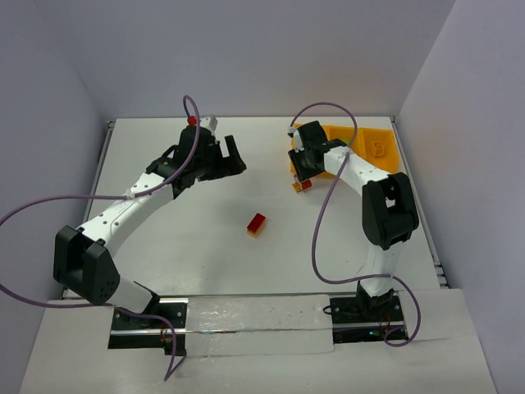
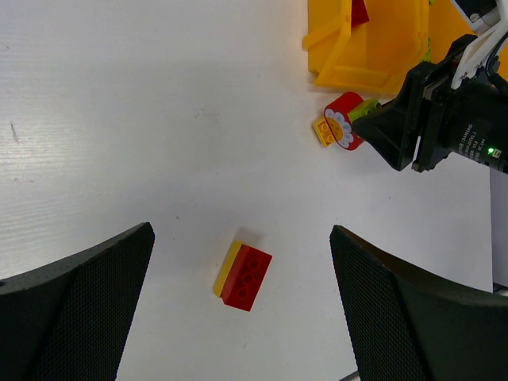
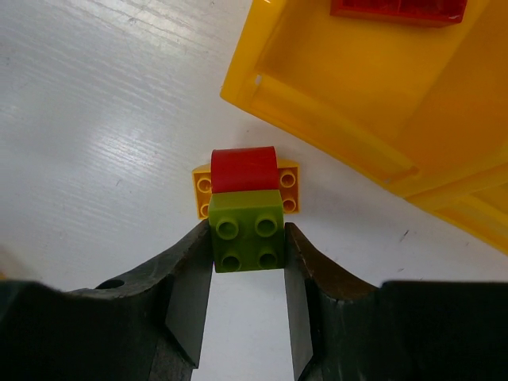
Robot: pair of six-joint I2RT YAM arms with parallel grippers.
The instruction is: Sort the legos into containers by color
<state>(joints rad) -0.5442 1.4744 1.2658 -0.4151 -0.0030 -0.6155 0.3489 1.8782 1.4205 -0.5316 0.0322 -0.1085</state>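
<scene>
My right gripper is shut on a lime green brick on top of a small stack just in front of the orange-yellow tray. A red rounded piece and a small yellow plate are under the green brick. This cluster also shows in the top view and in the left wrist view. A red-on-yellow brick pair lies alone mid-table. My left gripper is open and empty, hovering behind and to the left of that pair.
A red brick lies in the tray's nearest compartment. The tray sits at the back right by the table edge. White walls close the back and sides. The right gripper shows in the left wrist view.
</scene>
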